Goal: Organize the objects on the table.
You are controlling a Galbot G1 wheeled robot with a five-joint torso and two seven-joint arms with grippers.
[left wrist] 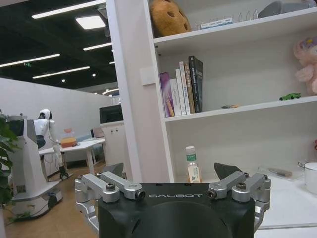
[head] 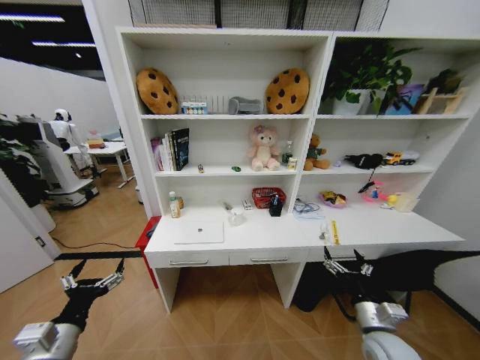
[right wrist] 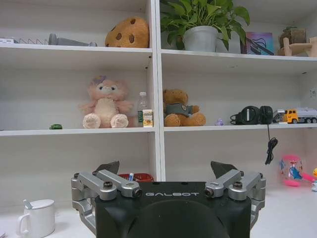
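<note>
The long white table [head: 390, 234] stands in front of me under a shelf unit. On it lie a silver laptop [head: 199, 232], a white mug [head: 237, 218], a black pen cup [head: 276, 206] and a flat yellow strip [head: 334, 232]. A tiny green toy car [head: 235, 169] sits on the shelf above. My left gripper [head: 91, 277] hangs open, left of the table. My right gripper [head: 346, 262] is open too, above table height in front of the table's front edge on the right. The left wrist view shows the open left gripper [left wrist: 171, 171], the toy car [left wrist: 290, 96] and the mug [left wrist: 311, 177]. The right wrist view shows the open right gripper [right wrist: 165, 168], the mug [right wrist: 38, 217] and the toy car [right wrist: 55, 127].
A red basket [head: 264, 196] and a small bottle [head: 174, 204] stand at the back of the table. Plush toys [head: 263, 148], books [head: 171, 149] and cookie cushions [head: 157, 91] fill the shelves. Another robot [head: 56, 161] stands far left. Wooden floor lies open before the drawers.
</note>
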